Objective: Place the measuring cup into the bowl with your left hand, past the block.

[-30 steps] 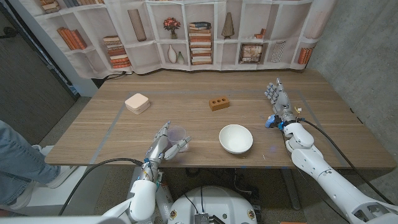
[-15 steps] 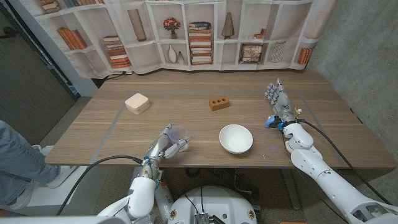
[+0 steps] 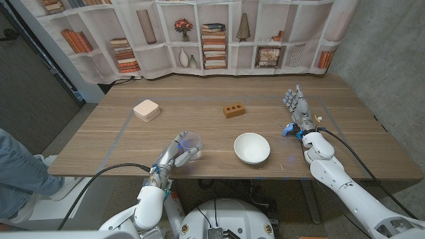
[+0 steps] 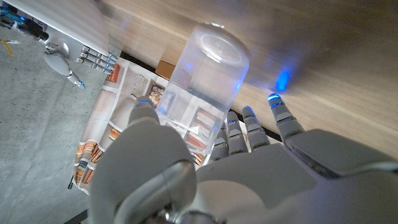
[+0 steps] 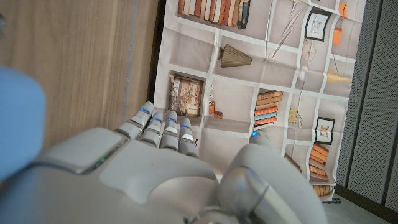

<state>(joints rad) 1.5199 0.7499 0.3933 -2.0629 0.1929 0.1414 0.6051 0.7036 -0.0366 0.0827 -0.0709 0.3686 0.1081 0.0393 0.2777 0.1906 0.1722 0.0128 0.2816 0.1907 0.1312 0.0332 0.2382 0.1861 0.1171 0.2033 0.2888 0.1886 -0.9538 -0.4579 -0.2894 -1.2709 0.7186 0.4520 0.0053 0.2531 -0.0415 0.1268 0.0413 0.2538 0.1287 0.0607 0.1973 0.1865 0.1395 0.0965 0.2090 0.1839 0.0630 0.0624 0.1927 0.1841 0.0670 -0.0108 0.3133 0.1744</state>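
A clear plastic measuring cup point(image 3: 191, 141) stands on the table near its front edge, and my left hand point(image 3: 172, 158) is open around it. In the left wrist view the cup point(image 4: 202, 71) sits between the thumb and the fingers of that hand point(image 4: 211, 180). To the right of the cup stands the white bowl point(image 3: 252, 147), with nothing in it. The brown block point(image 3: 234, 110) with holes lies further back, behind the bowl. My right hand point(image 3: 297, 109) is at the table's right side with its fingers straight, holding nothing; the right wrist view shows it point(image 5: 155, 168) from behind.
A pale pink square box point(image 3: 146, 109) lies at the back left of the wooden table point(image 3: 199, 123). A bookshelf-print curtain point(image 3: 212, 36) hangs behind the table. A person's leg in jeans point(image 3: 13, 172) is at the left edge.
My left hand has closed a little around the measuring cup. The right hand, bowl and block have not moved.
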